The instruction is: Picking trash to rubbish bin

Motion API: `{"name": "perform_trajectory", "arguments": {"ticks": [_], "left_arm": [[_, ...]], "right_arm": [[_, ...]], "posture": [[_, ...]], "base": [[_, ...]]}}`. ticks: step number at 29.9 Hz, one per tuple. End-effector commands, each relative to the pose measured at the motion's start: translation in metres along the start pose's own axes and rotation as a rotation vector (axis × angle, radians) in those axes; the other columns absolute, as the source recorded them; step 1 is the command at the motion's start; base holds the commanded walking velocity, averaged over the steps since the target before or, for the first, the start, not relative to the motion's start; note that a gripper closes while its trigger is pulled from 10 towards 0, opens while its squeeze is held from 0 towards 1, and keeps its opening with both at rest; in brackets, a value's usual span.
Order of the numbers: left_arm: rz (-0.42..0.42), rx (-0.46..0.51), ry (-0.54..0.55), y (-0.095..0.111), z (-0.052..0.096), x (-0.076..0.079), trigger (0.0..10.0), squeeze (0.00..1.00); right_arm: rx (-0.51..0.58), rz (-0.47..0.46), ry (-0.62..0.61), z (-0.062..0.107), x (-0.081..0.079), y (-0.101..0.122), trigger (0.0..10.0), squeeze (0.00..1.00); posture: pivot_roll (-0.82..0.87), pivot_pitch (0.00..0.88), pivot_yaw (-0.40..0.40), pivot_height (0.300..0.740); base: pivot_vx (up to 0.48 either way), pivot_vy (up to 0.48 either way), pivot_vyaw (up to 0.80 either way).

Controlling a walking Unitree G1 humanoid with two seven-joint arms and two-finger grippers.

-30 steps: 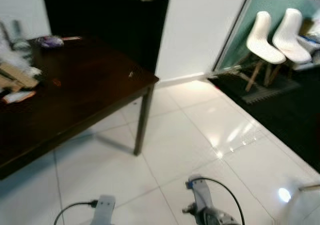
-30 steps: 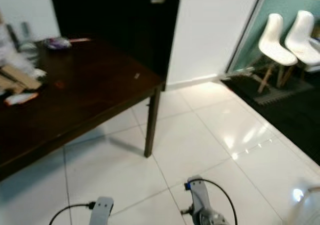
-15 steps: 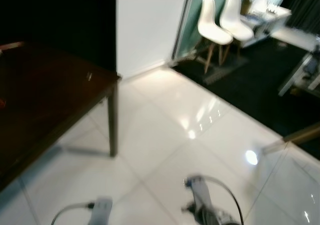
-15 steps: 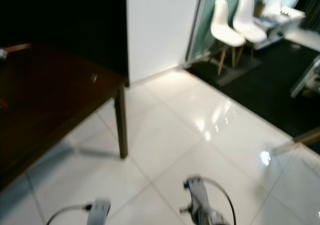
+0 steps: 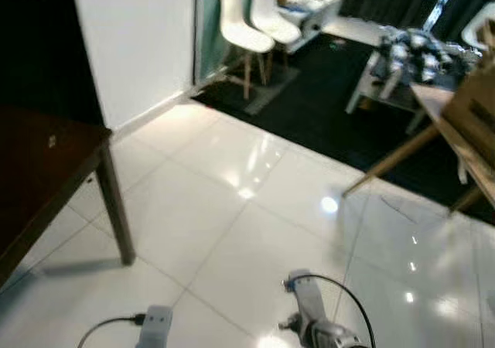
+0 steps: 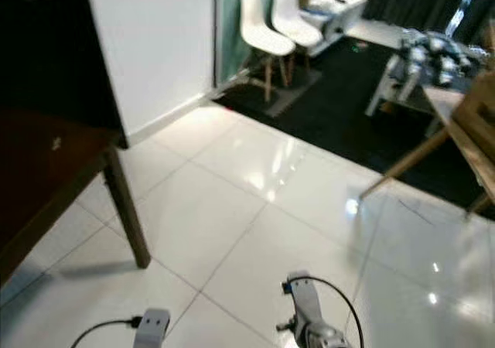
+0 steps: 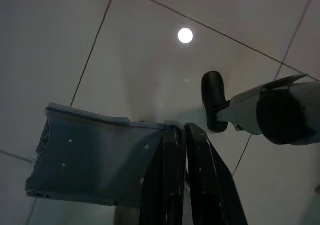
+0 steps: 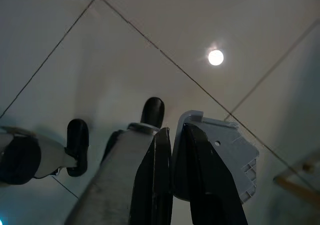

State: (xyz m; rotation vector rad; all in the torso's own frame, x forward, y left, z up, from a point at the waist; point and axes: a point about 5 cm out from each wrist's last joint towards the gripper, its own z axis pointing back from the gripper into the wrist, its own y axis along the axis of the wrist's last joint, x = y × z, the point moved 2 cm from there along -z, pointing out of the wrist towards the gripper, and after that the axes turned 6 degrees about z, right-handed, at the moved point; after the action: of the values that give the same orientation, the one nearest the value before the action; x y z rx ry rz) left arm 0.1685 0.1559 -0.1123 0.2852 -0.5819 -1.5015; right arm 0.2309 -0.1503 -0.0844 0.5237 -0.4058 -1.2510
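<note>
Claws left [image 7: 182, 135] and right [image 8: 172, 135] hang closed over white floor [image 5: 255, 232].

- The left silver arm [image 5: 157, 326] hangs low at the bottom edge of the head views, its grey wrist housing pointing down, a thin black cable curving off towards the robot's left.
- The left end effector [image 7: 185, 135], seen along its own wrist view, points down at the floor at a slant; its two long black fingers [image 7: 172, 180] lie pressed together with no gap between the tips.
- The right silver arm [image 5: 313, 321] also hangs low, a black cable looping over its wrist.
- The right end effector [image 8: 172, 135] points down too, its two long black fingers [image 8: 155, 180] closed against each other, nothing held between them.
- In each wrist view the robot's legs show below the fingertips.
</note>
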Motion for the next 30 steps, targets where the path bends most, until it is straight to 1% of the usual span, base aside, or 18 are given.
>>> {"name": "perform_trajectory", "arguments": {"ticks": [1,11,28,30], "left_arm": [[-0.008,-0.013,-0.005,-0.0026,-0.0001,0.0016,10.0,0.0],[0.007,-0.007,-0.003,-0.0029,-0.0002,0.0025,10.0,0.0],[0.009,-0.01,-0.012,-0.0034,-0.0002,0.0036,10.0,0.0],[0.011,-0.014,-0.017,-0.004,-0.0003,0.0045,10.0,0.0]], "right_arm": [[-0.013,-0.01,-0.013,0.0009,0.0045,-0.0027,10.0,0.0],[-0.014,0.003,-0.007,0.0006,0.0033,-0.0021,10.0,0.0],[-0.016,-0.007,-0.009,0.001,0.0043,-0.0041,10.0,0.0],[-0.016,-0.004,-0.011,0.0012,0.005,-0.0043,10.0,0.0]], "posture": [[0.14,0.033,-0.067,0.74],[0.15,0.036,-0.072,0.74],[0.15,0.039,-0.07,0.74],[0.14,0.039,-0.07,0.74]], "base": [[0.0,0.0,-0.8],[0.0,0.0,-0.8],[0.0,0.0,-0.8],[0.0,0.0,0.0]]}}
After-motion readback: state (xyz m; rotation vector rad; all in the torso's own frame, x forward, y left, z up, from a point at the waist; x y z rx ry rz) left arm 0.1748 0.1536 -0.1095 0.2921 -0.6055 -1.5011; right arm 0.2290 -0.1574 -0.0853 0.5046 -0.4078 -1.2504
